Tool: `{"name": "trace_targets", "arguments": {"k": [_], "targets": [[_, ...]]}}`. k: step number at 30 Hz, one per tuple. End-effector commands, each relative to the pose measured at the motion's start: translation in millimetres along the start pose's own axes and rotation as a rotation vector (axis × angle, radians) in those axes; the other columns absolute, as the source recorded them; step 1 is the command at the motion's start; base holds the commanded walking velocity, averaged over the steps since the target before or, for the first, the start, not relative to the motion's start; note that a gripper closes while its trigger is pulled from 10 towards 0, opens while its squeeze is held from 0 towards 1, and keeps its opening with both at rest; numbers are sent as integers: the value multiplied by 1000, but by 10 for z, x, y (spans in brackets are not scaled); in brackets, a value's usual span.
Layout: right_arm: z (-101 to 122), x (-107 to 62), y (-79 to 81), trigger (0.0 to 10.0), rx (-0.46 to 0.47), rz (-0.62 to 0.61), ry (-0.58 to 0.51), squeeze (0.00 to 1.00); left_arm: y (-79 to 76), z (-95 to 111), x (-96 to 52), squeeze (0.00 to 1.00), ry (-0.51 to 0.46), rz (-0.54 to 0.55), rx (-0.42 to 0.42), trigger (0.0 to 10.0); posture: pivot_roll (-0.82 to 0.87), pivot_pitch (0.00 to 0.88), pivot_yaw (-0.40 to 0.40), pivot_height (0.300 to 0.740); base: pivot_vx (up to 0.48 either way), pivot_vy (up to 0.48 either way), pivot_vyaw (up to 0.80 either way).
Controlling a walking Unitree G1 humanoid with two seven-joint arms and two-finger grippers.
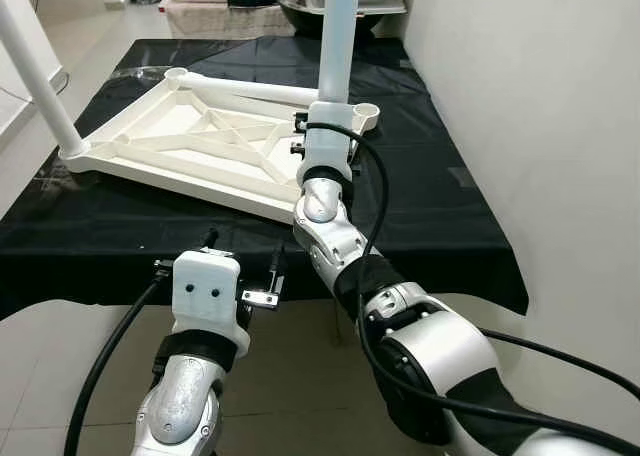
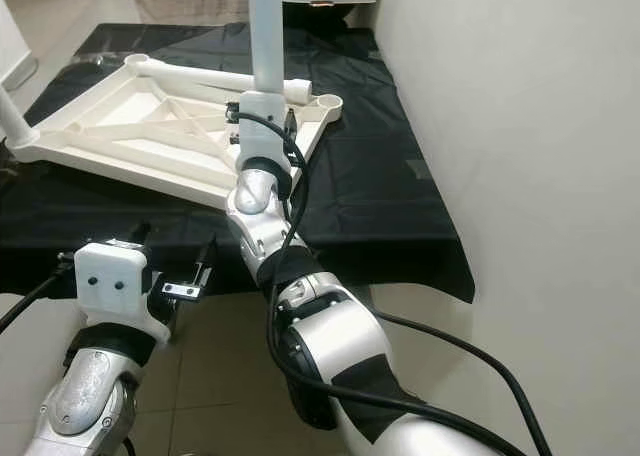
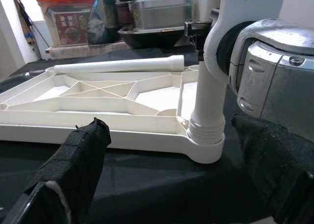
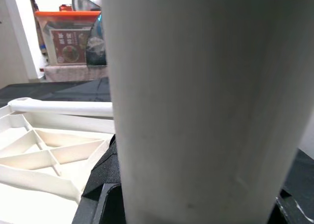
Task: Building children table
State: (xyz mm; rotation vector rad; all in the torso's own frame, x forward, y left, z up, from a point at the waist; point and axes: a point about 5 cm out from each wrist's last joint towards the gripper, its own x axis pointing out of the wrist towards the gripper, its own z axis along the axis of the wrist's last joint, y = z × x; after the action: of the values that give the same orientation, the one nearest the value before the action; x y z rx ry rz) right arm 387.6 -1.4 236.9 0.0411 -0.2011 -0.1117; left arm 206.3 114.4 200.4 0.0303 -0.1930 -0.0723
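Note:
A white children's tabletop (image 1: 200, 146) lies upside down on a black-covered table (image 1: 440, 206). One white leg (image 1: 40, 76) stands in its left corner socket. A second leg (image 1: 338, 36) stands upright in the near right corner socket (image 3: 203, 148). My right gripper (image 4: 196, 199) is shut on this leg low down, its black fingers (image 4: 98, 194) on either side of it. A third leg (image 1: 250, 91) lies loose along the frame's far side. My left gripper (image 1: 245, 256) hangs open in front of the table's near edge, facing that corner, with nothing between its fingers (image 3: 73, 170).
A white wall (image 1: 540, 96) runs close along the right. Beyond the table stand an orange-lidded box (image 3: 68, 17), a dark pan (image 3: 152, 35) and a metal container (image 3: 157, 8). The black cloth hangs over the front edge above a tiled floor (image 1: 290, 376).

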Motion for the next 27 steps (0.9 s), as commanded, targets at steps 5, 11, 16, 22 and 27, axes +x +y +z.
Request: {"name": "trace_targets", "arguments": {"k": [5, 11, 16, 22, 27], "targets": [[-154, -74, 97, 10000, 83, 15, 144, 0, -19, -40, 4, 0, 6, -9, 12, 10000, 57, 123, -33, 740, 0, 0, 0], [303, 181, -36, 10000, 219, -5, 58, 0, -19, -61, 33, 0, -2, -9, 11, 10000, 1, 103, -31, 740, 0, 0, 0], [785, 358, -195, 10000, 355, -12, -60, 0, -1, -90, 67, 0, -2, -24, 8, 10000, -19, 80, -1, 740, 0, 0, 0], [945, 406, -298, 10000, 434, 61, -119, 0, 36, -117, 127, 0, -7, -15, 5, 10000, -26, 51, 12, 740, 0, 0, 0], [878, 397, -330, 10000, 406, 184, -132, 0, 50, -144, 154, 0, -1, -9, 13, 10000, -27, 38, 18, 740, 0, 0, 0]]}}
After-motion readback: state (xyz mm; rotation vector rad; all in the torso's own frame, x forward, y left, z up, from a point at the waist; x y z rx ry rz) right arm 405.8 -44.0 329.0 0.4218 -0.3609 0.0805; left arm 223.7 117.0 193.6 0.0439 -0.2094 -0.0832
